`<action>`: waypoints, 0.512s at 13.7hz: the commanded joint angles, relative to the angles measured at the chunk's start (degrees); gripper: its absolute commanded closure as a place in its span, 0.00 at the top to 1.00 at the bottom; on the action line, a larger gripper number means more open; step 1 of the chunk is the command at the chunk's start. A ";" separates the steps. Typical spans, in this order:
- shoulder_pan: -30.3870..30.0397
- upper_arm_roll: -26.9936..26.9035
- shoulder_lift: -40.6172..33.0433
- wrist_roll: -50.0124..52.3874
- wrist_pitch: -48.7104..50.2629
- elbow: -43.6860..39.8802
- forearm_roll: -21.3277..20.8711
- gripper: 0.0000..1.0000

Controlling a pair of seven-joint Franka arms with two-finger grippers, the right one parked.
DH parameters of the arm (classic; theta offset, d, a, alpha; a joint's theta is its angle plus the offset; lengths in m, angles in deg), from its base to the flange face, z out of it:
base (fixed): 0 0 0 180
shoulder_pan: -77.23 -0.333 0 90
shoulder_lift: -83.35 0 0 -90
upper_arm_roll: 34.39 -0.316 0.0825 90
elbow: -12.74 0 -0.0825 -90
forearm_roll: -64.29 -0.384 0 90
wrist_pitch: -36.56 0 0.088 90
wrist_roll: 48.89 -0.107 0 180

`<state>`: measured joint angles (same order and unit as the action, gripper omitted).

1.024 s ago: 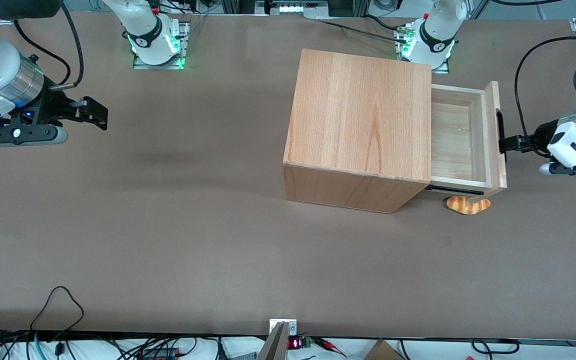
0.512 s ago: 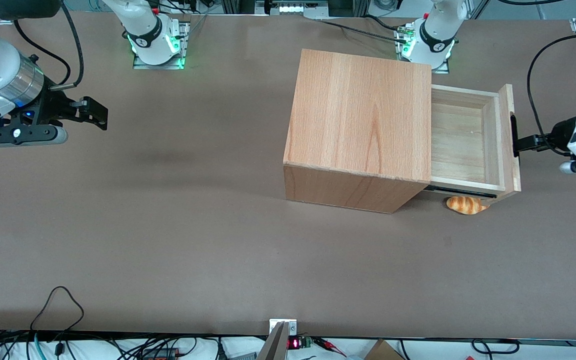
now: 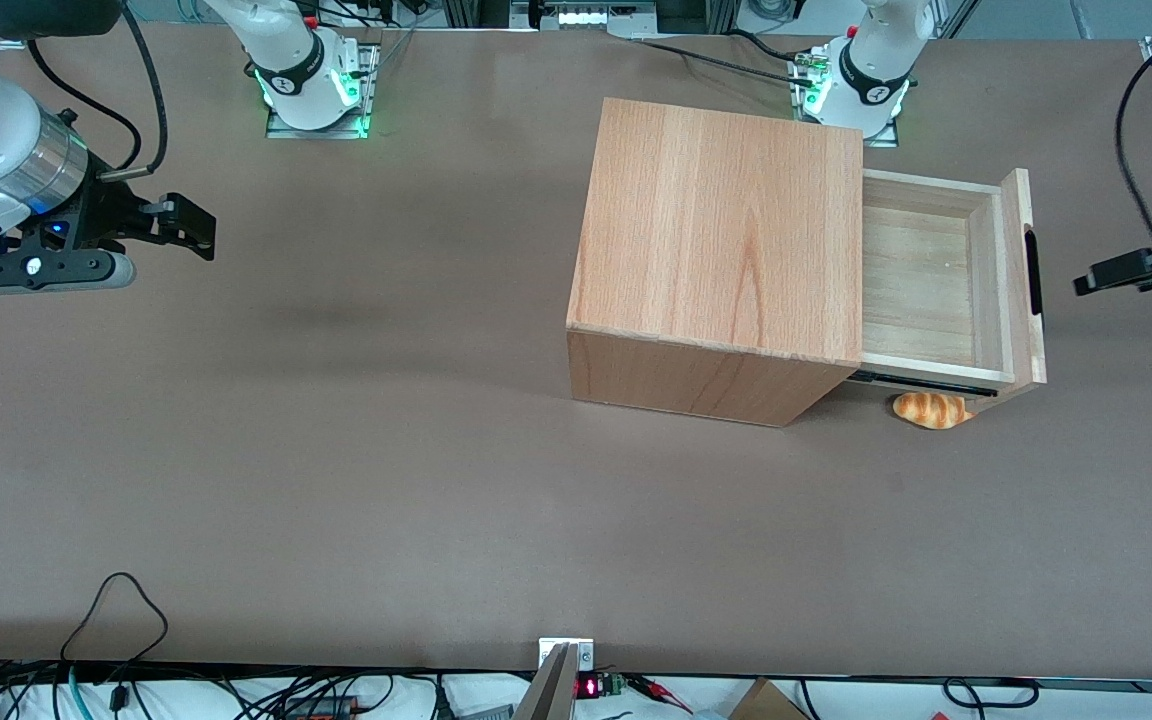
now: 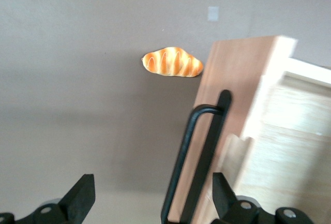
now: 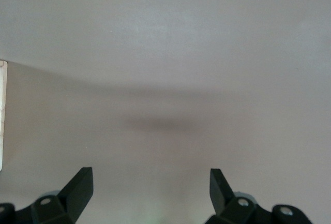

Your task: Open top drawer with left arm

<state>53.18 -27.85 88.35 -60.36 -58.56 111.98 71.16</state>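
Black fingers (image 4: pixel 83 195) of the left arm's gripper (image 3: pixel 1106 274) stand spread and empty, now drawn back clear of the slot handle (image 3: pixel 1034 272) they were hooked into a moment ago. One top drawer (image 3: pixel 946 280) juts wide open from one cabinet (image 3: pixel 721 240), so the opening looks done. One bread roll (image 3: pixel 929 409) lies on the counter (image 3: pixel 336 450) beneath the drawer.

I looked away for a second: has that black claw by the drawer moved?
Yes. The gripper has pulled away from the top drawer and its black handle, toward the working arm's end of the table; a gap now separates them. Its jaws stand open.
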 commanded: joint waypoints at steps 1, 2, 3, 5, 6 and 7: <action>0.14 0.94 0.27 2.05 5.89 -8.16 -1.15 1.00; 0.40 1.02 0.36 3.28 6.43 -9.93 -1.33 1.00; 0.84 1.81 0.36 4.33 7.39 -11.25 -1.50 1.00; 0.67 3.56 0.36 4.52 7.84 -13.02 -1.68 1.00; 1.02 3.75 0.27 4.61 7.76 -13.89 -2.38 1.00; 3.02 3.57 0.36 5.48 7.84 -15.21 -3.69 1.00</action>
<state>54.07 -24.61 87.91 -56.64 -52.18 100.20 70.60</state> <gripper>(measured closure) 0.000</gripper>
